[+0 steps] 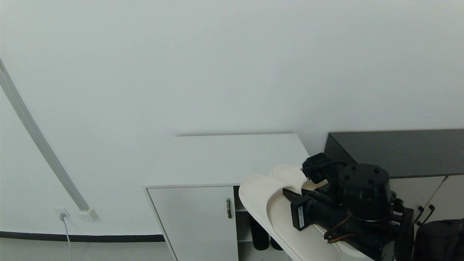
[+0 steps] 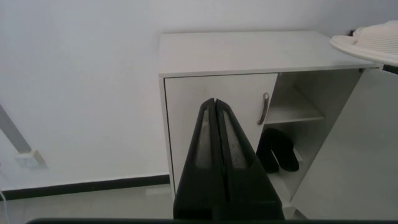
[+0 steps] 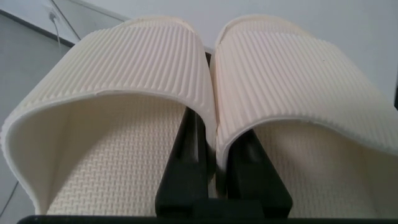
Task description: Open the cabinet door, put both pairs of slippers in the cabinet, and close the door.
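Observation:
A pair of cream slippers [image 1: 262,197] is held side by side in the air in front of the white cabinet [image 1: 224,159], near its top right corner. My right gripper [image 1: 290,194] is shut on their adjoining inner walls [image 3: 214,155]. The cabinet's left door [image 1: 195,221] is closed; its right door [image 2: 354,143] stands swung open. A black pair of slippers [image 2: 280,149] lies inside on the lower level, below a shelf [image 2: 298,115]. My left gripper [image 2: 214,109] is shut and holds nothing, hanging back in front of the closed left door. The cream pair [image 2: 373,40] shows at that view's edge.
A dark-topped cabinet [image 1: 398,148] with black handles [image 1: 424,214] stands right of the white one. A wall socket with a plugged cable [image 1: 63,214] and a slanted cable duct [image 1: 36,137] are on the wall to the left.

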You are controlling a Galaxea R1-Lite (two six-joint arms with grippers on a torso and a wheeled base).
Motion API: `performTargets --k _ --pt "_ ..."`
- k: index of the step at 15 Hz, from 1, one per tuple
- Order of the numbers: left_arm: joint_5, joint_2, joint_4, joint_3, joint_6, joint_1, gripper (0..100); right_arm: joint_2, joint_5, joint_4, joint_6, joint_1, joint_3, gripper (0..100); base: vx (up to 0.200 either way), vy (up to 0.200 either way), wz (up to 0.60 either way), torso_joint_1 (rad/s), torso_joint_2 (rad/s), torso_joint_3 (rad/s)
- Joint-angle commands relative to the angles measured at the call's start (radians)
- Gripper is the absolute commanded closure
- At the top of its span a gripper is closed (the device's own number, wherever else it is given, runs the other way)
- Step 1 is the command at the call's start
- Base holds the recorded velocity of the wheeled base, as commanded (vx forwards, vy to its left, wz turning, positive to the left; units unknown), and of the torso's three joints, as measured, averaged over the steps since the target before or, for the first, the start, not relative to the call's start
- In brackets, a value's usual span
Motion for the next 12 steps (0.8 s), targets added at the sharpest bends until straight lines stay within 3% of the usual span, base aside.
performTargets --k 1,12 --pt "0.0 0.001 0.0 0.0 -0.001 0.0 100 0.007 0.0 -0.004 0.0 0.002 0.002 100 0.0 0.0 0.0 -0.144 0.32 0.168" --pt "0.0 0.001 0.0 0.0 -0.001 0.0 100 0.009 -0.002 -0.007 -0.009 0.002 0.008 100 0.0 0.0 0.0 -0.165 0.38 0.212"
